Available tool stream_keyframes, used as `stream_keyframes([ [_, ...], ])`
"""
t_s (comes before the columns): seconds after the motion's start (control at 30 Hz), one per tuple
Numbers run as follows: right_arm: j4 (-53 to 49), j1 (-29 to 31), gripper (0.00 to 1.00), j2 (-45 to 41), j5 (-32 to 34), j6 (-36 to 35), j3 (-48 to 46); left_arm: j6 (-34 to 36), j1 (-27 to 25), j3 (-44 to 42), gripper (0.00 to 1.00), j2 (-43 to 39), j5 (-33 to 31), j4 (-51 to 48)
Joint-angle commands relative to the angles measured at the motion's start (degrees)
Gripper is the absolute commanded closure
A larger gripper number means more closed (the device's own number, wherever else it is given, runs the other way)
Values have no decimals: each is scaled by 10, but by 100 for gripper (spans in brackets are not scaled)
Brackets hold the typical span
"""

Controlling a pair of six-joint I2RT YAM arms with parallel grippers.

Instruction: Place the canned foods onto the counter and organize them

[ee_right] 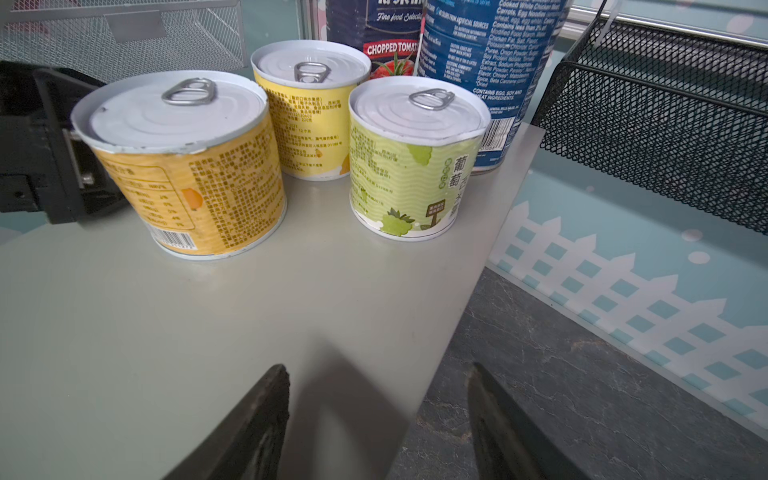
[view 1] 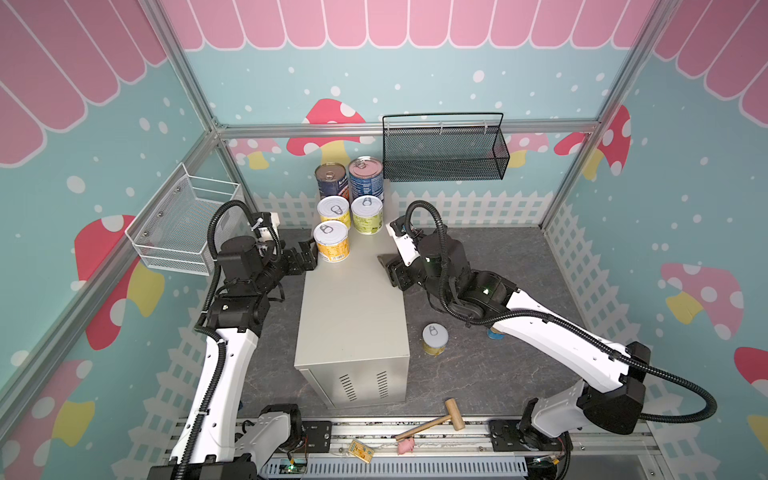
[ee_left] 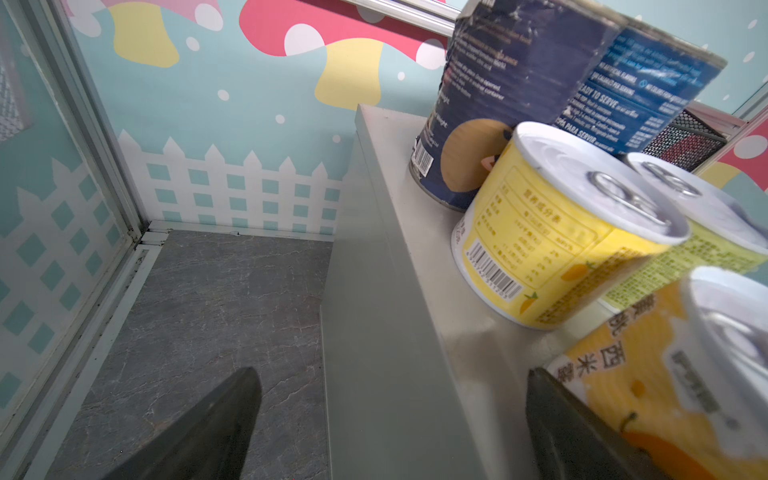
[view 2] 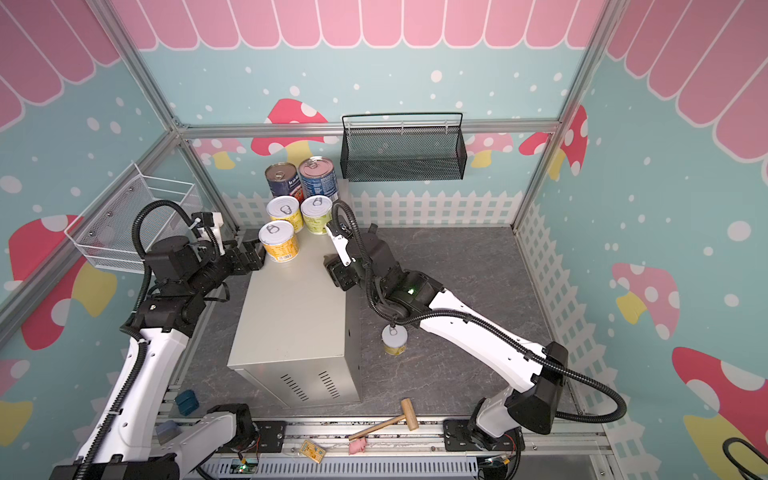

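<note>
Black mesh basket (view 1: 444, 154) (beside tall cans (view 1: 365, 179))

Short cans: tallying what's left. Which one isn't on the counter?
The short can standing on the grey floor beside the counter; the other three stand on its top.

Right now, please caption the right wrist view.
Three short cans and two tall cans on the counter before the open right gripper.
</note>
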Motion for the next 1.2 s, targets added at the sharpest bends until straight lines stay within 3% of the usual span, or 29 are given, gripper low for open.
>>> stream_keyframes([
  [0.0,2,4,31,-14,7,-1,3,21,-3,-22,1,4,-12,-50],
  [0.6,2,4,30,-19,2,-1,2,19,-5,-22,1,1,-23,-51],
  [0.87,4,4,4,-40,1,5,-8,0,-3,34,1,3,-78,-92],
  [1.03,-18,2,1,-64,49,22,-13,-6,-2,79,1,-6,-139,-149],
  [1.17,-87,-23,1,-82,107,80,-7,0,-2,112,1,-20,-169,-195],
])
